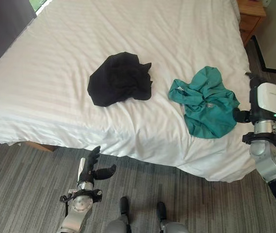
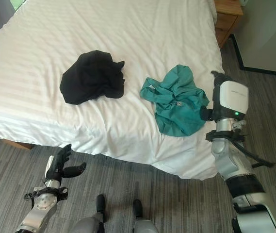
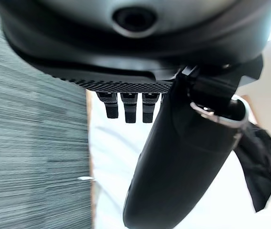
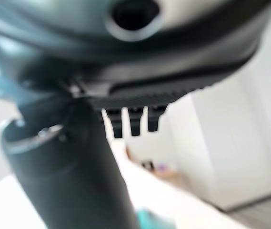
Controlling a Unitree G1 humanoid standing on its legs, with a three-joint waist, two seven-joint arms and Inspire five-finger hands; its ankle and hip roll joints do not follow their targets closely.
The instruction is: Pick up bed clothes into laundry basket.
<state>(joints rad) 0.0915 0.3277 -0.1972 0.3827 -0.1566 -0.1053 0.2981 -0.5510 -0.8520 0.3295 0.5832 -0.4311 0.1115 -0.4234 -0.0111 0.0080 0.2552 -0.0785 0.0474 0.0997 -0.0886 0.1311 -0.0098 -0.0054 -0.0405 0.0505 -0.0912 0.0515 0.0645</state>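
Note:
A crumpled black garment (image 1: 120,79) lies near the middle of the white bed (image 1: 45,92). A teal garment (image 1: 208,104) lies bunched to its right, close to the bed's right edge. My right hand (image 1: 251,82) hangs just beyond that edge, beside the teal garment and apart from it, with fingers (image 4: 130,121) straight and nothing in them. My left hand (image 1: 93,167) is low over the carpet in front of the bed's near edge, open and empty. Past its thumb (image 3: 183,157) the black garment (image 3: 261,162) shows on the sheet.
A wooden nightstand (image 1: 250,14) stands at the bed's far right corner. Grey striped carpet (image 1: 26,189) runs along the bed's near side and right side. A dark panel (image 1: 2,24) stands at the far left.

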